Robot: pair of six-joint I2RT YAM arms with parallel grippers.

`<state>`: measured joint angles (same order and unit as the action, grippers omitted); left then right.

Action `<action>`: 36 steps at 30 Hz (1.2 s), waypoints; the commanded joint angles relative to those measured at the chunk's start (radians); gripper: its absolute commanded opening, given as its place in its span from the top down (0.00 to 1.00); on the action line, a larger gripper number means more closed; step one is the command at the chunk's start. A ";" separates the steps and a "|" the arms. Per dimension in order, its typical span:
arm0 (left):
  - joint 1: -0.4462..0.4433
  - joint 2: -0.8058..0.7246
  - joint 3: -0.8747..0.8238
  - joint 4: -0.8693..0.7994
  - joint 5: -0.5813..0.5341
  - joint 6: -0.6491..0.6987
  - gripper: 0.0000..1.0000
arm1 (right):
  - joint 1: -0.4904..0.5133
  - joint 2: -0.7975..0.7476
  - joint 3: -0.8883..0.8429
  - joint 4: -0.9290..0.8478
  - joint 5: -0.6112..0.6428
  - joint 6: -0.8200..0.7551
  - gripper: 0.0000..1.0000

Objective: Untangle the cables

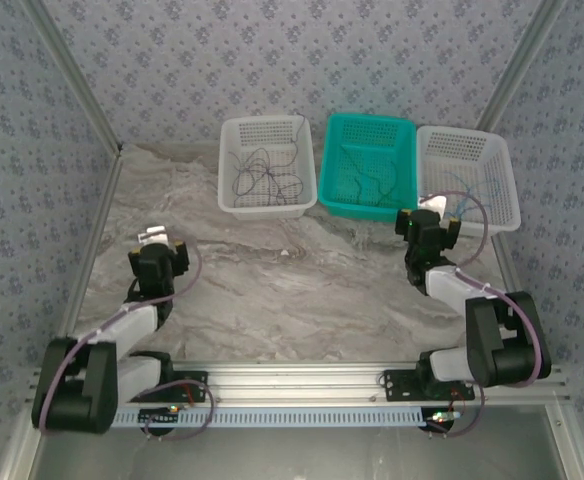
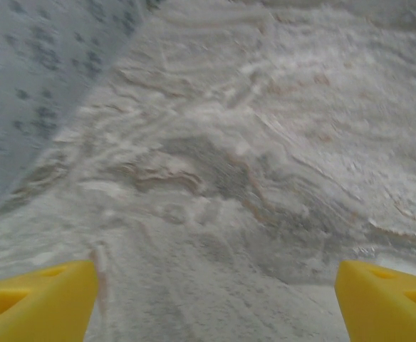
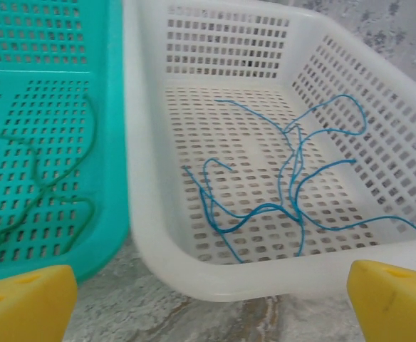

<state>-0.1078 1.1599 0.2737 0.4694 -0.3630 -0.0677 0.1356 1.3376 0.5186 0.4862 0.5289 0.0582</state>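
The cables lie sorted by colour in three baskets at the back of the table. Dark purple-black cables sit in the left white basket. Green cables rest in the teal basket. Blue cables spread over the floor of the right white basket. My right gripper hovers open just in front of that basket's near rim, holding nothing. Over bare marble at the left, my left gripper is open, with nothing between its yellow fingers.
The marble-patterned table top stretches between the arms and the baskets. Patterned walls and metal frame posts close in both sides. A metal rail carries both arm bases at the near edge.
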 commanded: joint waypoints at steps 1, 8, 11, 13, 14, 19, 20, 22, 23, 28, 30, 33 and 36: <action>0.007 0.096 0.067 0.149 0.137 0.060 0.14 | 0.006 -0.040 -0.048 0.036 -0.022 -0.042 0.01; 0.014 0.275 0.207 0.131 0.177 0.117 0.14 | -0.019 0.136 -0.164 0.380 -0.122 -0.133 0.00; 0.100 0.342 0.129 0.328 0.219 0.033 0.11 | -0.123 0.161 -0.180 0.390 -0.285 -0.049 0.00; 0.147 0.372 0.083 0.452 0.275 -0.008 0.08 | -0.136 0.188 -0.160 0.393 -0.294 -0.042 0.00; 0.146 0.349 0.097 0.377 0.282 -0.006 0.07 | -0.145 0.173 -0.135 0.304 -0.320 -0.023 0.00; 0.133 0.371 0.123 0.369 0.277 0.014 0.01 | -0.118 0.183 -0.154 0.371 -0.247 -0.043 0.00; 0.130 0.369 0.133 0.344 0.282 0.020 0.01 | -0.129 0.184 -0.156 0.375 -0.273 -0.040 0.00; 0.120 0.372 0.145 0.329 0.311 0.044 0.01 | -0.133 0.183 -0.154 0.371 -0.280 -0.040 0.00; 0.120 0.373 0.144 0.335 0.314 0.044 0.01 | -0.132 0.184 -0.152 0.371 -0.286 -0.043 0.00; 0.121 0.373 0.145 0.332 0.314 0.045 0.01 | -0.137 0.181 -0.144 0.350 -0.331 -0.054 0.00; 0.121 0.373 0.145 0.333 0.315 0.044 0.01 | -0.150 0.183 -0.135 0.333 -0.399 -0.063 0.00; 0.120 0.373 0.145 0.333 0.314 0.044 0.01 | -0.154 0.183 -0.132 0.328 -0.421 -0.066 0.00; 0.120 0.373 0.145 0.334 0.314 0.044 0.01 | -0.151 0.181 -0.135 0.334 -0.419 -0.069 0.00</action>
